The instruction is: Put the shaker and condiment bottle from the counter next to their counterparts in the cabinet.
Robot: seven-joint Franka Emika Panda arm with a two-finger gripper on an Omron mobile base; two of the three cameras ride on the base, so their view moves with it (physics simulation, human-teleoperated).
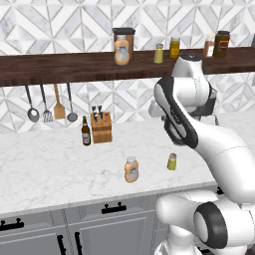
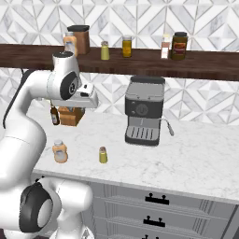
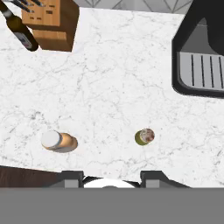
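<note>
The shaker (image 1: pixel 172 162) (image 2: pixel 103 155) (image 3: pixel 144 137) stands upright near the counter's front edge, yellow-green with a grey cap. To its left stands the peach-orange condiment bottle (image 1: pixel 131 170) (image 2: pixel 59 151) (image 3: pixel 59 141). My gripper (image 3: pixel 111 177) hangs high above the counter and looks straight down; its fingers are apart with nothing between them, so it is open. Both objects lie below it, untouched. On the cabinet (image 1: pixel 74 67) (image 2: pixel 196 65), a dark wooden shelf, stand the counterparts: a matching bottle (image 1: pixel 121 50) (image 2: pixel 70 44) and a matching shaker (image 1: pixel 159 53) (image 2: pixel 105 50).
A knife block (image 1: pixel 101 128) (image 3: pixel 50 22) and a brown beer bottle (image 1: pixel 86 132) (image 3: pixel 19 30) stand at the back of the counter. The coffee machine (image 2: pixel 144 111) (image 3: pixel 201 57) sits to the right. Utensils (image 1: pixel 50 107) hang under the shelf. Other jars (image 1: pixel 174 48) (image 1: pixel 221 44) share the shelf.
</note>
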